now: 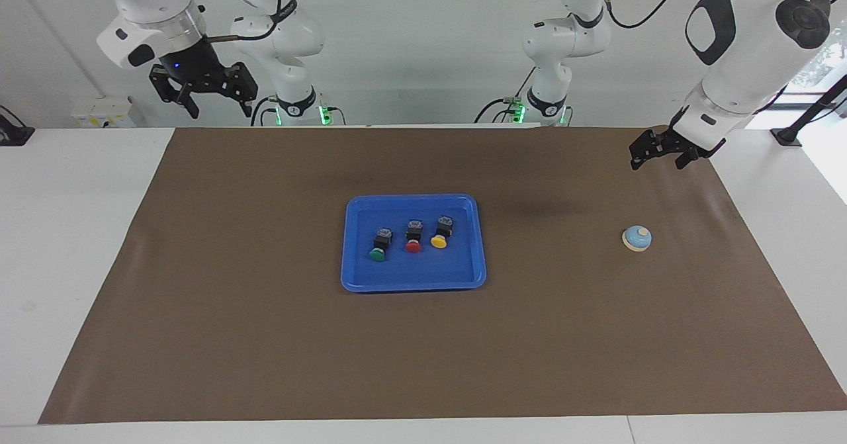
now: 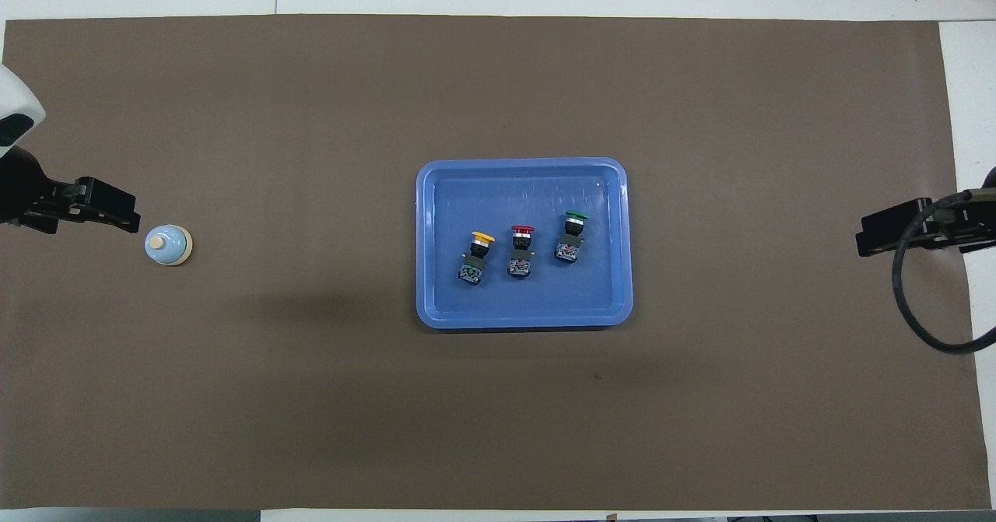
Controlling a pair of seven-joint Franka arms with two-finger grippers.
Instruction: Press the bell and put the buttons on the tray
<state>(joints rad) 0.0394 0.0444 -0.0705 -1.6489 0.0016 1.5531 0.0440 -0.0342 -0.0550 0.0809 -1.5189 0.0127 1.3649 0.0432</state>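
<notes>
The flat bright-blue plastic tray (image 1: 413,284) with rounded corners is lying in the middle of the brown table mat (image 1: 265,338). Three small push-button switches are lying on their sides in a row inside it, apart from one another: the yellow-capped button (image 1: 439,235) toward the left arm's end, the red-capped button (image 1: 413,238) between, and the green-capped button (image 1: 379,245) toward the right arm's end. The small light-blue dome bell (image 1: 637,237) with its cream knob is sitting on the mat well apart from the tray, toward the left arm's end.

The left gripper (image 1: 657,154) is hanging empty in the air with its fingers spread wide, clear of the bell and over the mat at that end. The right gripper (image 1: 213,103) is waiting high over the table's right-arm end, its fingers spread wide and holding nothing.
</notes>
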